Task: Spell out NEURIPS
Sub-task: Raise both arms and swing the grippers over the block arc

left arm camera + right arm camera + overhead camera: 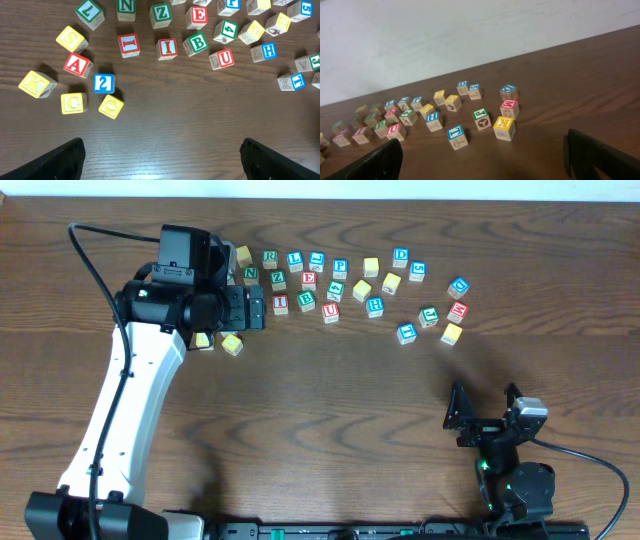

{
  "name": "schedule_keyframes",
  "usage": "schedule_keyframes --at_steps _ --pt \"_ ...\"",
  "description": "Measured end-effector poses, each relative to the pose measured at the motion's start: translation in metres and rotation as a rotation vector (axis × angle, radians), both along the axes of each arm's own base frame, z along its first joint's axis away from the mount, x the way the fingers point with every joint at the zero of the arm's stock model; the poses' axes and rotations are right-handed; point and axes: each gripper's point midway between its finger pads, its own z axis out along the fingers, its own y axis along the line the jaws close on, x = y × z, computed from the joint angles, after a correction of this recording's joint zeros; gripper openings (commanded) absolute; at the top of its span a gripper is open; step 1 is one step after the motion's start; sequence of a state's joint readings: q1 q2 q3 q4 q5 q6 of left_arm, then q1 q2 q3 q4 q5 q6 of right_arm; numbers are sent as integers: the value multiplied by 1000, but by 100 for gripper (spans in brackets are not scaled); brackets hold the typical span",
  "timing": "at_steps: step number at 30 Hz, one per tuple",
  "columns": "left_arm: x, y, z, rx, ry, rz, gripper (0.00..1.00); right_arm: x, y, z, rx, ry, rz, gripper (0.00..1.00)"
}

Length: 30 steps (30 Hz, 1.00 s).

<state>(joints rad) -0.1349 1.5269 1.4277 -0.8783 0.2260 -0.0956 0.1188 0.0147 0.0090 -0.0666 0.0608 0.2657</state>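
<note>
Looking at your left gripper (162,146) first: its fingers (60,160) are cut off by the bottom edge of the wrist view. You can see they're spread wide, with only bare worktop (175,125) between them. Same deal for the right gripper (482,150): spread wide, empty, and well back from every cube.

Hard-to-see stuff:
- From overhead the left arm (130,400) sits right over a few cubes. So the yellow S cube (71,39), red A (77,65), yellow K (36,84) and blue 2 (103,83) only show from the left wrist. They're ahead of the finger at the frame's left.
- The green N cube (126,7) is clipped by the top edge there.
- The P cube (blue border) also shows at the left wrist view's top edge, but the R cube (270,258) (green border) I can only make out from overhead. It's tiny there, in the far row beyond the left gripper.
- From the right wrist the distant letters are too blurry to read.

The cubes themselves are small wooden blocks with coloured-bordered faces, scattered loose and not lined up into any word.
- Straight ahead of the left gripper sits a red I cube (167,48), with a second red I cube (129,44) just beside it, turned sideways.
- The red U cube (222,58) lies ahead toward the other finger's side.
- The red E cube (197,16) is farther out, just past a green B (196,43) and beside a green Z (161,13).
</note>
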Motion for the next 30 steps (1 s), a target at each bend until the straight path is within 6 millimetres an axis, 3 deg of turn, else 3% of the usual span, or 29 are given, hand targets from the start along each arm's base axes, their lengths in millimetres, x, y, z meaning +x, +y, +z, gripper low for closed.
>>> schedule_keyframes --at_steps 19,26,30 --pt "-1 0 -1 1 5 0 98 0 3 1 2 -2 17 99" --pt "3 0 2 -2 -14 0 97 -1 13 1 5 4 73 99" --pt "7 1 3 6 -31 6 98 1 17 13 6 24 96 99"
